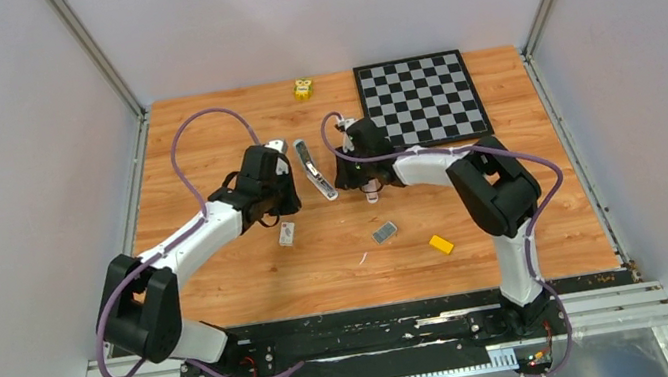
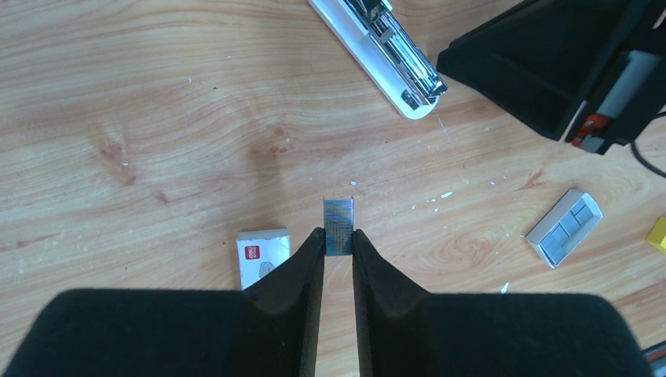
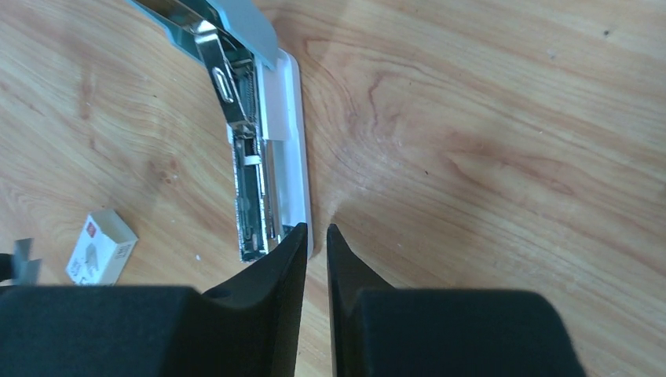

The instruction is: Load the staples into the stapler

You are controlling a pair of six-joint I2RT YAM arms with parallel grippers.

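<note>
The stapler (image 1: 312, 170) lies swung open mid-table, its white base and metal staple channel (image 3: 255, 181) facing up. The staples (image 2: 338, 224), a small silvery ridged block, are pinched between the fingertips of my left gripper (image 2: 338, 236) and held well above the wood, a short way from the stapler's end (image 2: 408, 90). My right gripper (image 3: 316, 228) hovers at the near end of the stapler's white base. Its jaws are drawn nearly together with only a thin slit, and nothing is held between them.
A white staple box (image 2: 261, 253) lies just in front of my left fingers. An open tray of staples (image 2: 564, 228) and a yellow block (image 1: 441, 244) lie toward the front right. A chessboard (image 1: 420, 99) and a yellow toy (image 1: 302, 89) sit at the back.
</note>
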